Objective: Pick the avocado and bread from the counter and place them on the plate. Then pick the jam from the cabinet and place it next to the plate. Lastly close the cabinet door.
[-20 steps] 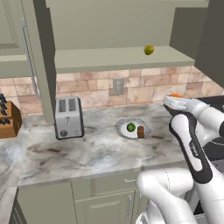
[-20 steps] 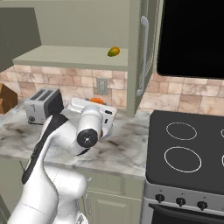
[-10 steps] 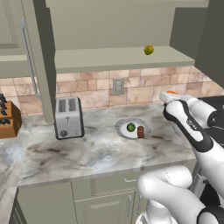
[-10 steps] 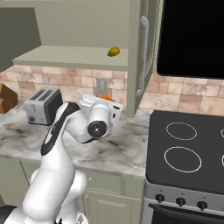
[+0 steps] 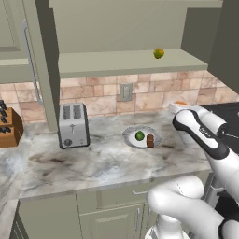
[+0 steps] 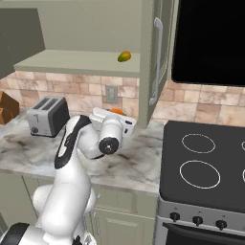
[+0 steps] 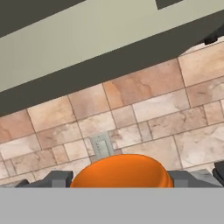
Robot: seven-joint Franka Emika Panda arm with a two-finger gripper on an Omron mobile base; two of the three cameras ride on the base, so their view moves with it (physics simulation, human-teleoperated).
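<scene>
Jam (image 7: 121, 170) is seen as an orange lid low in the middle of the hand view, with the grey gripper (image 7: 120, 179) parts to either side of it, so the jar is judged to be pinched between the fingers; an orange sliver (image 5: 180, 103) is also seen at the hand, right of centre in the left base view, above the counter (image 5: 93, 163). From largest to smallest, the surroundings are as follows: the cabinet (image 5: 116, 28) fills the top of the left base view, with its open door (image 5: 44, 60) standing edge-on at the upper left and still to be shut; the marble counter runs across the middle; a stove (image 6: 206, 167) lies at the right of the right base view; a toaster (image 5: 73, 124) stands left of centre; a knife block (image 5: 8, 127) is seen at the far left edge; the plate (image 5: 135, 141) lies at the centre, with the avocado (image 5: 139, 136) and bread (image 5: 150, 140) already resting on it; a yellow-green fruit (image 5: 158, 53) is left on the shelf. The chief risk is judged to be a descent onto the plate rim or against the bread, by which the jar could be tipped or the food knocked off. A release made too high could let the jar roll. The space just beside the plate is open, and nothing is seen to stand in the way.
</scene>
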